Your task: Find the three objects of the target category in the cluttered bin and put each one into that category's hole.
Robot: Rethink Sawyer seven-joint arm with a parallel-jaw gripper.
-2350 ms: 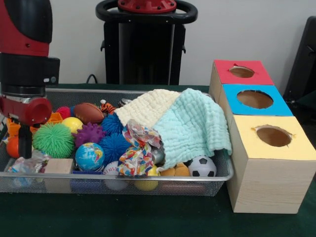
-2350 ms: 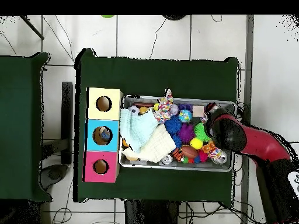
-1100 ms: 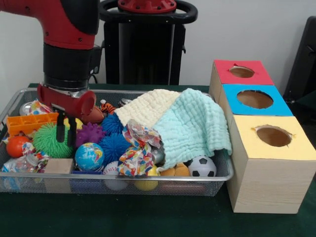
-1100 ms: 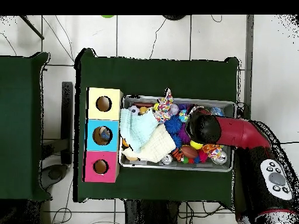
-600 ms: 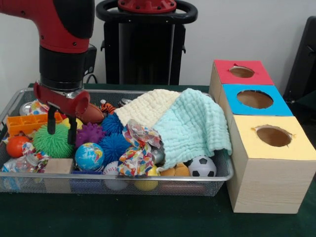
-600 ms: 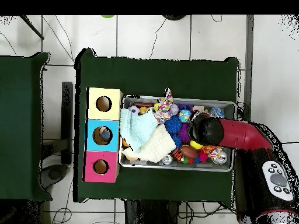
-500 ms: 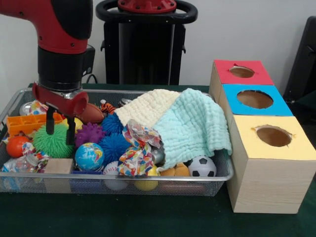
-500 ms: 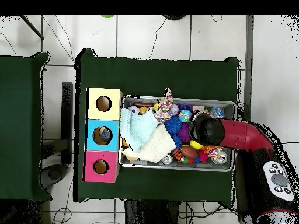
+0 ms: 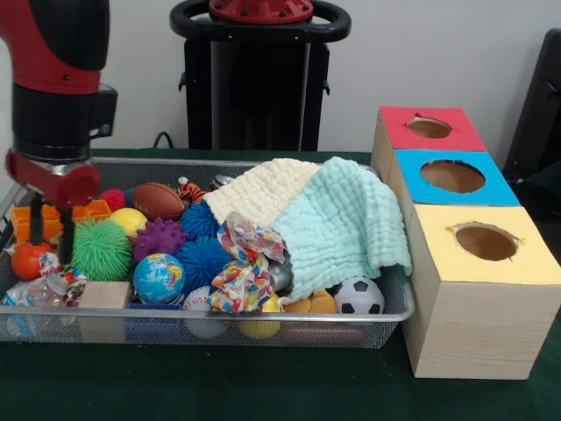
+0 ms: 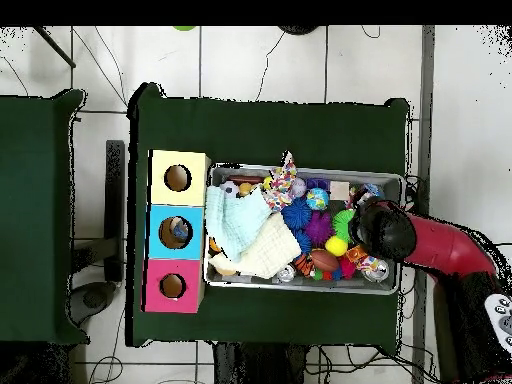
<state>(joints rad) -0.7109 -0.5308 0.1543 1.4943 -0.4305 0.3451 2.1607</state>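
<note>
A wire mesh bin (image 9: 263,329) holds many toys: a green spiky ball (image 9: 101,248), a yellow ball (image 9: 130,219), a football (image 9: 158,200), a purple spiky ball (image 9: 158,237), a globe ball (image 9: 159,277) and a soccer ball (image 9: 358,296). My gripper (image 9: 50,235) hangs open at the bin's left end, just left of the green spiky ball, over an orange tray (image 9: 92,210) and an orange ball (image 9: 22,260). Nothing is between its fingers. In the overhead view the arm's head (image 10: 382,230) hides the gripper.
Right of the bin stand three boxes with holes: red (image 9: 429,127), blue (image 9: 453,176), yellow (image 9: 485,242). A cream cloth (image 9: 263,189) and a mint cloth (image 9: 346,224) cover the bin's right half. A patterned rag (image 9: 245,263) and a wooden block (image 9: 103,295) lie near the front.
The arm has swung from above the green spiky ball to the bin's left end. The gripper stayed open and empty; the toys have not moved.
</note>
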